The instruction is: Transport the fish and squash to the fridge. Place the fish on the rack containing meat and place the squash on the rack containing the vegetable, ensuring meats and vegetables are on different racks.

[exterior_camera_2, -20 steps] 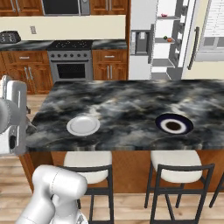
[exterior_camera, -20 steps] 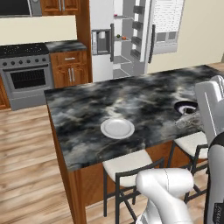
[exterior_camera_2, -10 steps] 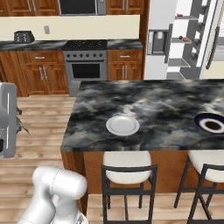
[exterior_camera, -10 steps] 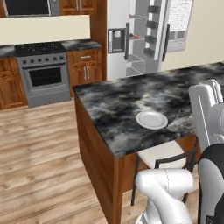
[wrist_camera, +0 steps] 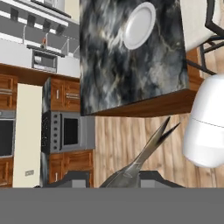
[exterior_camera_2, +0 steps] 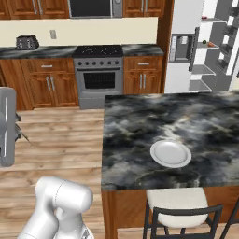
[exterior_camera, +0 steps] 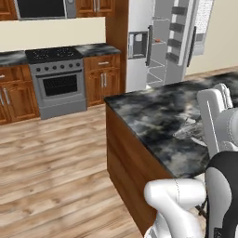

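Claw (wrist_camera: 117,177) clenched on fish (wrist_camera: 146,155), tail jutting forward; slim grip risks slipping or snagging the fridge (exterior_camera_2: 205,46) shelves.

No readable text, labels or numbers.

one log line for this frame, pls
phase: carrying | gripper: shut on fish | plate: bare, on island counter | fridge: door open, ahead
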Controlling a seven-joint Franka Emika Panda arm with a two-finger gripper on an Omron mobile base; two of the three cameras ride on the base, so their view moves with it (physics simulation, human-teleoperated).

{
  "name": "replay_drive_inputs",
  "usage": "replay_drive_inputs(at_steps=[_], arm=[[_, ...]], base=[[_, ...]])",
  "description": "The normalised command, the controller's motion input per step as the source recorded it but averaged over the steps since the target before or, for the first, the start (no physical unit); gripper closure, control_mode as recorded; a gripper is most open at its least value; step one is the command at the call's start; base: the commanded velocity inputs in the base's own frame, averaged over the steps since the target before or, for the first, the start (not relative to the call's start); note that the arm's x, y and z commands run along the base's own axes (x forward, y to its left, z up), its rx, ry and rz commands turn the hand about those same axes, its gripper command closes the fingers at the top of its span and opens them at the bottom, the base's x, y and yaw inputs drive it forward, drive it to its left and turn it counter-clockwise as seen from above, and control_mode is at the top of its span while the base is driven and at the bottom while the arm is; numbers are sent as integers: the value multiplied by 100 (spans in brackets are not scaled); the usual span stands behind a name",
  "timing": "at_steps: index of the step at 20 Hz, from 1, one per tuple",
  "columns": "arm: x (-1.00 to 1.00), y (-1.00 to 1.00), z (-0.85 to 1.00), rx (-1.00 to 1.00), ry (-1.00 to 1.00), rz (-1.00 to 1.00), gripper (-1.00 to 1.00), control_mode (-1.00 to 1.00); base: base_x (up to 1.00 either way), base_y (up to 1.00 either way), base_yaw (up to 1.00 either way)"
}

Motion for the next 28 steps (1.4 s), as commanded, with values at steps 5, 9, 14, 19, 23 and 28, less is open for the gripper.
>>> replay_drive_inputs(at_steps=[5,9,14,19,23,28], arm=[[0,0,0,0,0,0,100,100],[0,0,0,0,0,0,100,100],[0,0,0,0,0,0,100,100],[0,0,0,0,0,0,100,100],[0,0,0,0,0,0,100,100],[0,0,0,0,0,0,100,100]], base=[[100,100,-1],[100,100,-9],[-36,100,-5],[5,100,5],[57,62,65],[42,-2,95]])
